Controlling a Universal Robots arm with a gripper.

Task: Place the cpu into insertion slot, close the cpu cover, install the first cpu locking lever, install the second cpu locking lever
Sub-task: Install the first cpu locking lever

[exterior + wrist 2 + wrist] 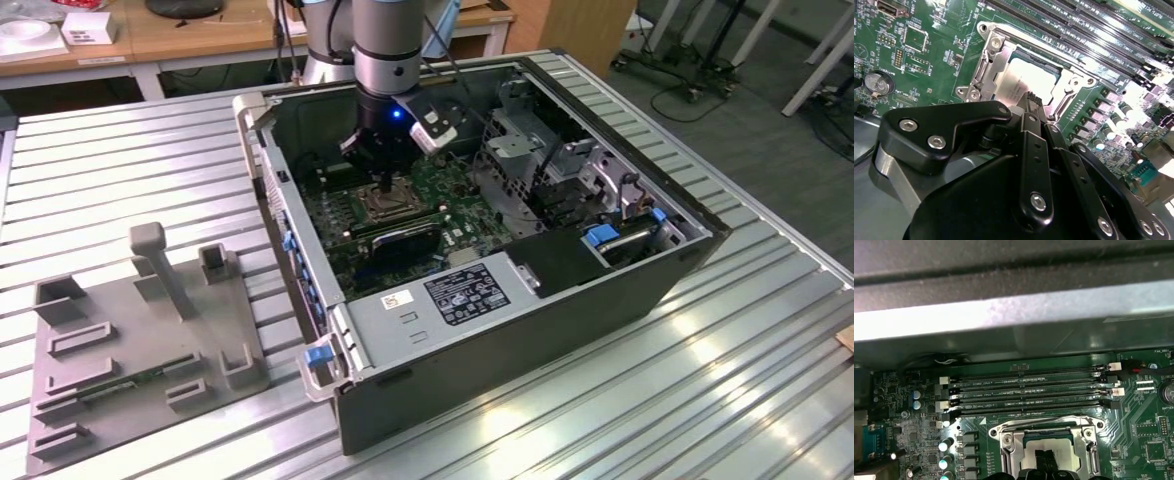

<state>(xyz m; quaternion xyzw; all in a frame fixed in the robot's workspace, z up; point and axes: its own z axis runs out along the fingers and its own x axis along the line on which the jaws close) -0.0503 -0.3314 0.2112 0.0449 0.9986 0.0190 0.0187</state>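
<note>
CPU (1026,82), its dull silver-grey top facing up, lay seated in the insertion slot (985,67) on the green motherboard (929,55), framed by the slot's silvery metal rim; in the first wrist view the chip (1054,449) showed through the window of that frame (1004,437). The cpu cover was folded down over it. Directly above the chip, the gripper (1033,100) pointed straight down, its black fingers (1030,97) pressed together with nothing between them, their tips at or just over the chip's top; contact could not be told. Beside the slot ran four long black memory slots (1029,390), and a round coin battery (876,84) sat on the board well apart from the socket. In the exterior view the arm (387,60) reached down into an open computer case (534,330) lying on a ribbed metal worktop (747,380), with the gripper (386,192) over the socket (387,207). A grey fixture plate (134,350) with upright pegs lay on the worktop at the exterior view's left, close beside the case.
</note>
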